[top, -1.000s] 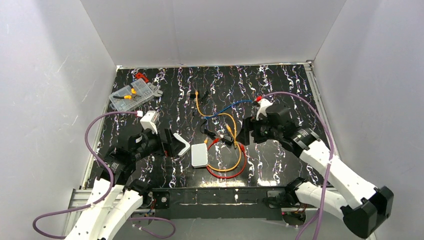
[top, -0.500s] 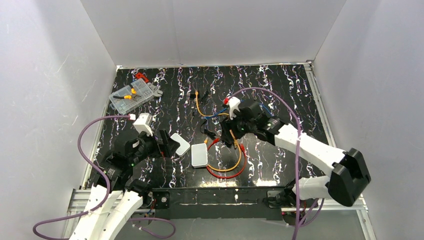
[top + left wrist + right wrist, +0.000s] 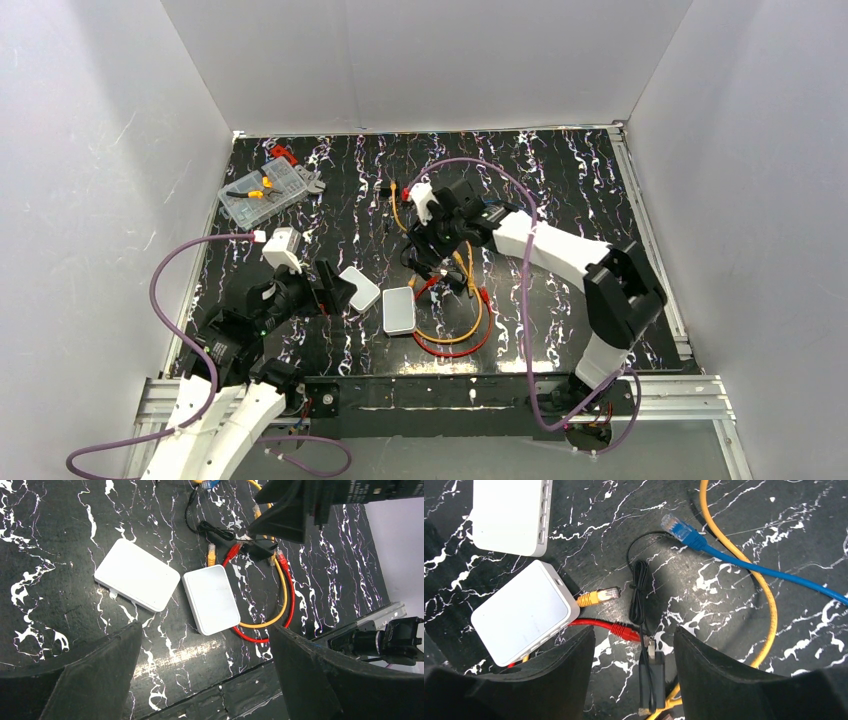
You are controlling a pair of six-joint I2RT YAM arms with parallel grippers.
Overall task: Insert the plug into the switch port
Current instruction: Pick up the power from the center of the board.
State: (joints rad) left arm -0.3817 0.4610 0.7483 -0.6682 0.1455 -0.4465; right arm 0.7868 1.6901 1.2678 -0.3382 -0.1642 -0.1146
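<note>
Evidently your right gripper (image 3: 634, 632) had its jaws parted and closing, with nothing held yet. They straddled the red plug (image 3: 625, 630) and a black cord (image 3: 639, 597) that crossed beside it. That plug lay on the table just off the far right corner of the switch (image 3: 521, 612), its tip pointing away from the switch. A yellow plug (image 3: 599, 596) lay just beside the same corner. Your left gripper (image 3: 202, 630) hung released to the left of the switch, jaws wide, holding nothing, with the other white box (image 3: 137, 582) below it.

To close well, you needed the pads on the red plug's body alone. I judged a small shift clear of the black cord worthwhile before squeezing. Which socket in the switch's edge was the switch port, I could not tell. You would probably have had to turn the plug round to face that edge.
</note>
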